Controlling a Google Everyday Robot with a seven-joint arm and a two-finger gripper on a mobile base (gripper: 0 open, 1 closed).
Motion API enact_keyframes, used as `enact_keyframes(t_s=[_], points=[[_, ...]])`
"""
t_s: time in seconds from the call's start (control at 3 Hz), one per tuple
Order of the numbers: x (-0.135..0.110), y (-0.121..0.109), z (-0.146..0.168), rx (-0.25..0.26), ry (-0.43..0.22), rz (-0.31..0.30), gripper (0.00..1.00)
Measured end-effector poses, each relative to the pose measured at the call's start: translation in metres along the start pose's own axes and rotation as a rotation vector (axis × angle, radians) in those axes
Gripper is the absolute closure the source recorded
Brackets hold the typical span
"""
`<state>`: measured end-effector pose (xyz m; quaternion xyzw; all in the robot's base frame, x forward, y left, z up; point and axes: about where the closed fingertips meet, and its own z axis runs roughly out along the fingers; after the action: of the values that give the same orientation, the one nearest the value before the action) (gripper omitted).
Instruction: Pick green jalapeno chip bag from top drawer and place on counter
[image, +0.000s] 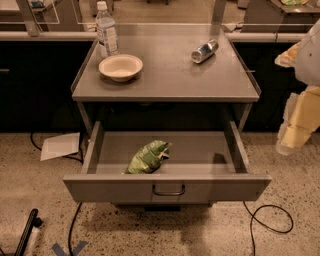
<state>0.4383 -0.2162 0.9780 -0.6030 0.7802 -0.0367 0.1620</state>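
The green jalapeno chip bag (148, 157) lies inside the open top drawer (167, 187), left of centre, close to the front panel. The drawer is pulled out below the counter (170, 75). My gripper (292, 131) hangs at the right edge of the view, to the right of the drawer and above the floor, well apart from the bag. It holds nothing that I can see.
On the counter stand a water bottle (106, 34) and a cream bowl (120, 66) at the back left, and a silver can (204, 51) lies on its side at the back right. Cables (270, 220) and a sheet of paper (60, 145) lie on the speckled floor.
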Motion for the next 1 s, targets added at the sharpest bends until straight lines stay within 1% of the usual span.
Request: enact_keyframes(t_s=[0.33,0.67,1.0], points=[[0.0,0.0,0.0,0.0,0.0,0.0,0.0],[0.0,-0.002,0.01,0.028,-0.027,0.032,0.0],[-0.01,0.003,0.06,0.014,-0.11,0.126,0.0]])
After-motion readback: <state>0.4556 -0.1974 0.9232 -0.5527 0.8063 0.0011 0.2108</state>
